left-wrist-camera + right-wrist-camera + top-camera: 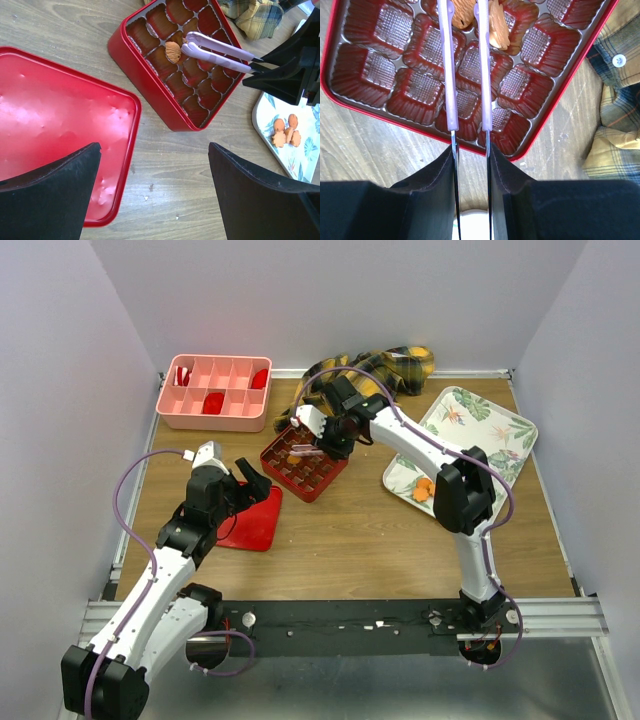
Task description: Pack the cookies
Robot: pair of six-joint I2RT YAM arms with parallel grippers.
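The red gridded box (pixel 304 464) sits open mid-table; it also shows in the left wrist view (pixel 150 85) and the right wrist view (pixel 350 102). My right gripper (pixel 335 435) (pixel 471 155) is shut on lilac-tipped tongs (pixel 220 52) (pixel 447 75) that reach over the box. One orange cookie (pixel 173 51) (pixel 497 27) is at the tong tips, over a cell; I cannot tell whether it is pinched or resting there. Several more cookies (pixel 424 488) (pixel 286 132) lie on the floral tray (pixel 480 430). My left gripper (pixel 250 480) (pixel 155 190) is open and empty above the red lid's edge.
The red lid (pixel 255 520) (pixel 50 125) lies flat left of the box. A pink compartment bin (pixel 213 392) holding dark-red pieces stands at the back left. A plaid cloth (pixel 380 370) (pixel 615 100) is bunched behind the box. Walls close in on three sides.
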